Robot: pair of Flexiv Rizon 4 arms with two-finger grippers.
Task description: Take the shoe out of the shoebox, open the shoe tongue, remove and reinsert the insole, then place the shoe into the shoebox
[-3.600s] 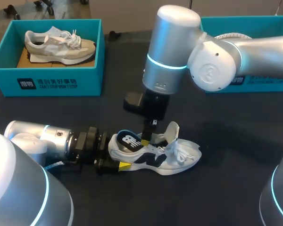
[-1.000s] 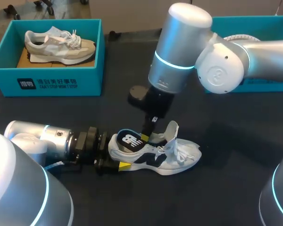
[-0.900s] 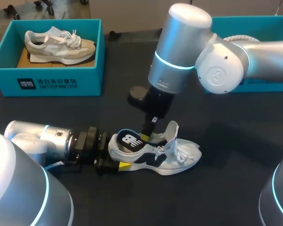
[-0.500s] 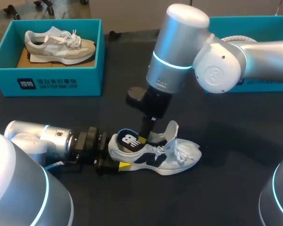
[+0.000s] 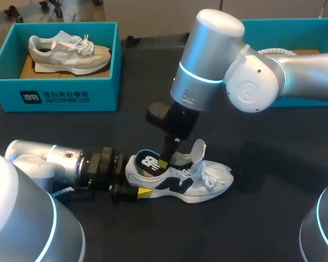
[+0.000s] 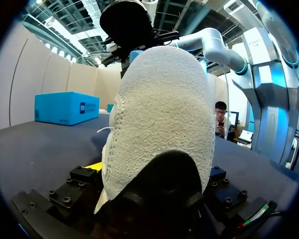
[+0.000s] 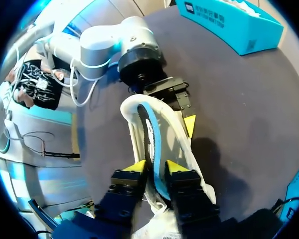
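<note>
A white and navy shoe lies on its sole on the dark table, tongue standing up. My left gripper comes in flat along the table and grips the heel from both sides. In the left wrist view the heel fills the space between the fingers. My right gripper hangs down into the shoe's opening. In the right wrist view its yellow tips pinch the raised edge of the navy insole, which still lies mostly inside the shoe.
A teal shoebox at the back left holds a grey shoe. A second teal box stands at the back right, partly behind my right arm. Bare table stretches in front of and to the right of the shoe.
My right gripper has shifted a little toward the heel; its fingers parted and came together on the insole. The left arm and shoe have kept still.
</note>
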